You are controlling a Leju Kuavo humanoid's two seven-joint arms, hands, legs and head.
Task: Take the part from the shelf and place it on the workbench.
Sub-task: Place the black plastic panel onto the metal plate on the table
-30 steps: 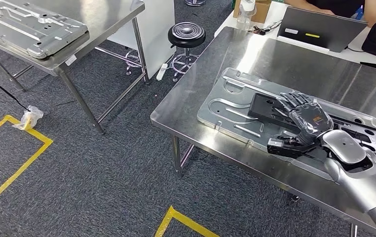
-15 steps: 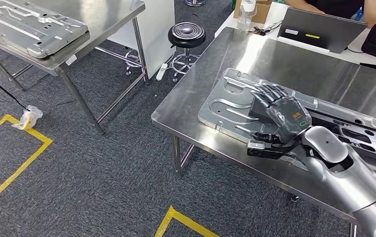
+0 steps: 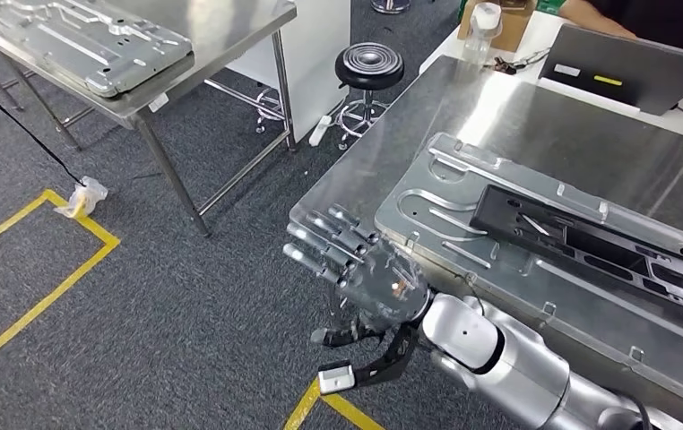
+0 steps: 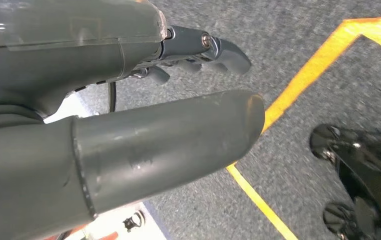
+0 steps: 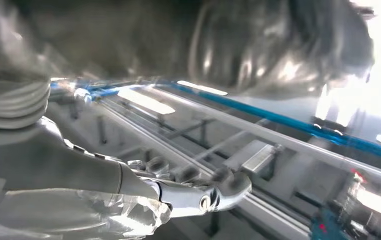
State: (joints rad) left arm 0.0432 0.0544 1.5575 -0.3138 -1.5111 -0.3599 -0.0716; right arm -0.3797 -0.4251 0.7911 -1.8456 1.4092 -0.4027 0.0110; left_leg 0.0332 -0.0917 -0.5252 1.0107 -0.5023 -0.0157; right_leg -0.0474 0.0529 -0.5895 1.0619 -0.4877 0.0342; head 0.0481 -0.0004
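Note:
The black part (image 3: 589, 237) lies flat on a silver stamped plate (image 3: 450, 228) on the steel workbench (image 3: 517, 116). My right hand (image 3: 365, 278) hangs off the workbench's near-left corner, over the carpet, with fingers spread and nothing in it. It is well clear of the part. The right wrist view is blurred; it shows the right hand (image 5: 128, 185) with fingers (image 5: 218, 192) stretched out and empty. In the left wrist view my left hand (image 4: 103, 100) points down at the carpet, its fingers (image 4: 218, 50) extended and holding nothing.
A second steel table (image 3: 221, 36) at the upper left carries another silver plate (image 3: 87, 40). A black stool (image 3: 369, 64) stands between the tables. A laptop (image 3: 629, 76) and a person sit behind the workbench. Yellow floor tape (image 3: 42, 269) marks the carpet.
My right hand has moved away from the black part and drawn back off the workbench to its near-left corner. The part stays on the plate. The camera has shifted a little.

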